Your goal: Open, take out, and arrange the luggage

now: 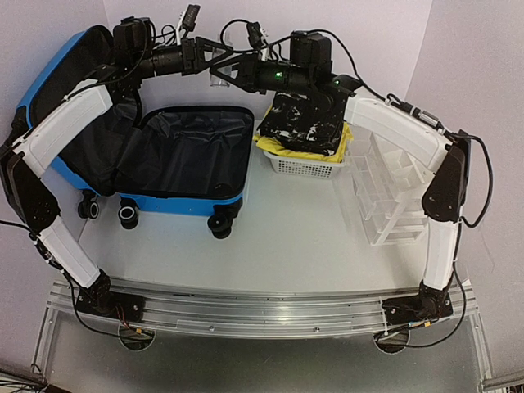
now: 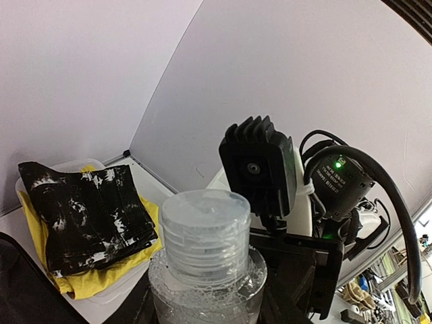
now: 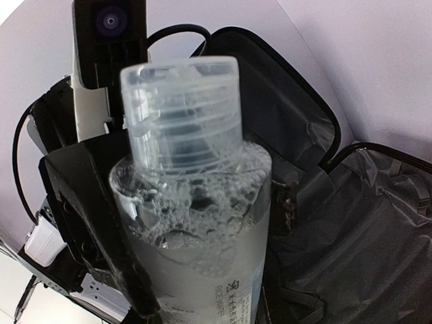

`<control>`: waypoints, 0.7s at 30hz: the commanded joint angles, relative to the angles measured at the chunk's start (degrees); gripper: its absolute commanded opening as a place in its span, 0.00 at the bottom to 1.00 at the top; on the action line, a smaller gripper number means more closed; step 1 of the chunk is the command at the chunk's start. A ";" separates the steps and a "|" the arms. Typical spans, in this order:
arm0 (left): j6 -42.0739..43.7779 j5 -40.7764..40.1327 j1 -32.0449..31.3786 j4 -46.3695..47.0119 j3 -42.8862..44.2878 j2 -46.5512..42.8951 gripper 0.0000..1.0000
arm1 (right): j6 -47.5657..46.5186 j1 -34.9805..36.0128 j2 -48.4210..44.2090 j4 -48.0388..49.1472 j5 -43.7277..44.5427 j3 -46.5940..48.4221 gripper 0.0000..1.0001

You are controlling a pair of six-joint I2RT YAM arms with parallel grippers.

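Bottle: a clear plastic bottle (image 3: 192, 202) is held aloft at the back of the table (image 1: 286, 246), upright, with its ribbed flip cap uppermost; foamy liquid is seen through the smooth wall.
Left gripper: the left gripper (image 1: 219, 64) is judged to be clamped on the bottle from the luggage side.
Right gripper: the right gripper (image 1: 236, 78) is set against the same bottle from the basket side; whether its jaws are pressed home cannot be told, as the bottle fills its view.
Key relation: the bottle is placed between the two grippers, its long axis vertical and crosswise to both; neither arm is nearer, so a handover is suggested.
Luggage: the luggage (image 1: 192, 201) is laid open on the table, left of and below the grippers, with a hard glossy blue shell, crinkled black lining and wheels turned toward the arms.
Right side: a white slatted basket (image 1: 303, 168), loaded with a black-and-white soft bag (image 1: 307, 123) over yellow cloth (image 1: 282, 147), and a clear plastic organiser (image 1: 389, 196) beside it are found nearer the right arm.
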 commanded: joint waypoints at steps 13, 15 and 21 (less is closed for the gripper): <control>34.66 -16.69 2.60 -18.25 -6.36 -11.25 1.00 | -3.16 -6.62 -22.83 -73.90 39.55 -6.83 0.00; 34.56 -17.15 2.62 -16.39 -9.31 -12.46 1.00 | -1.61 -9.10 -24.74 -81.69 40.24 -8.32 0.00; 33.88 -16.18 2.69 -13.35 -12.97 -13.60 1.00 | -4.34 -11.03 -25.86 -87.38 37.28 -15.09 0.00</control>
